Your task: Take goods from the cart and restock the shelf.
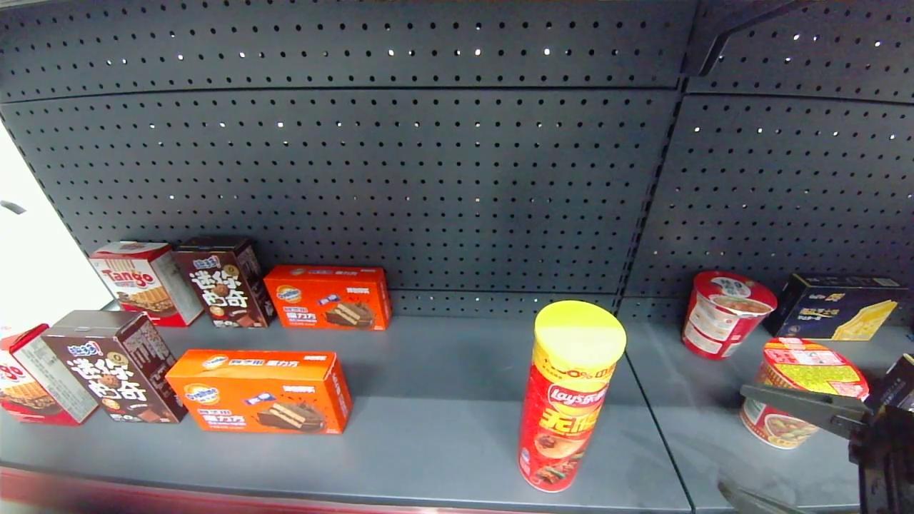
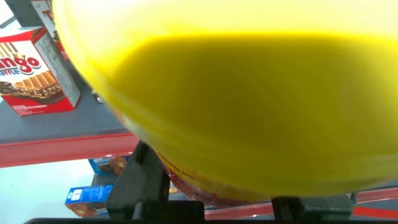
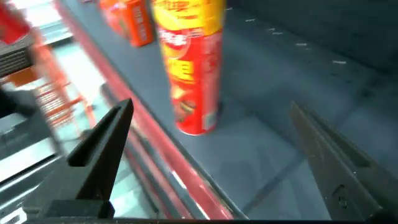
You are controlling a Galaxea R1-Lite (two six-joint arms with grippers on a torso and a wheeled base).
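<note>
A red chips can with a yellow lid [image 1: 571,396] stands upright on the grey shelf [image 1: 435,421], near its front edge; in the right wrist view this can [image 3: 194,68] is ahead of my right gripper. My right gripper [image 1: 732,439] hangs open to the right of that can, apart from it, with nothing between its fingers [image 3: 102,146]. In the left wrist view a second can's yellow lid [image 2: 249,93] looms close, its red body clamped in my left gripper [image 2: 217,196], below the shelf's red front edge [image 2: 62,146].
Wafer and chocolate boxes [image 1: 260,389] stand in two rows at the shelf's left. Two cup noodles [image 1: 800,389] and a dark box [image 1: 835,307] sit on the right section, close behind my right gripper. The perforated back panel [image 1: 457,185] closes the rear.
</note>
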